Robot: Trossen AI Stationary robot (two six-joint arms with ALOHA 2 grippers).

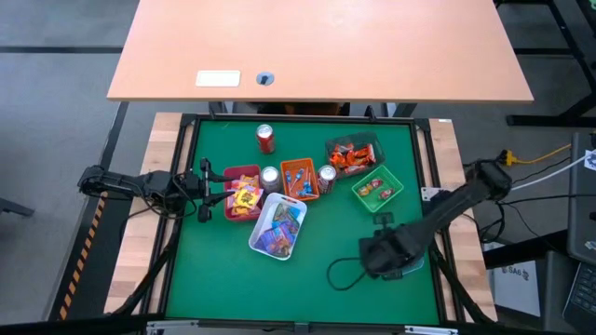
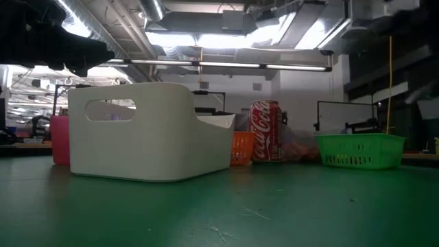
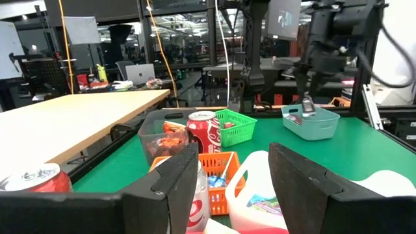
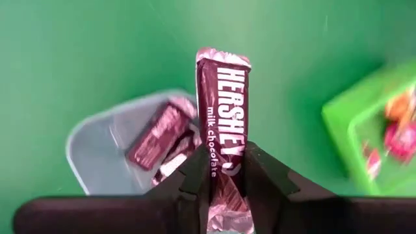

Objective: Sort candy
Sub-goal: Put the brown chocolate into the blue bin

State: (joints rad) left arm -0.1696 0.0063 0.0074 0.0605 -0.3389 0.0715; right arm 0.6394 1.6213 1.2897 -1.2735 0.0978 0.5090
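- My left gripper point(image 1: 207, 191) hovers just left of the pink plastic tray point(image 1: 231, 174) of yellow-wrapped sweets point(image 1: 247, 196), its fingers point(image 3: 172, 185) partly open with nothing between them.
- Right of the pink tray I see the white plastic bin point(image 1: 262, 232) of blue sweets, an orange tray point(image 1: 300, 177), silver and red soda cans point(image 1: 265, 138), a dark tray of orange-red sweets point(image 1: 350, 156) and a green mesh basket point(image 1: 377, 187).
- Well right of the pink tray, my right gripper point(image 4: 226, 170) is clamped on a brown Hershey's milk chocolate bar point(image 4: 222, 127), held over the pale blue-grey tray point(image 4: 104, 146) that already holds similar bars point(image 4: 156, 136).
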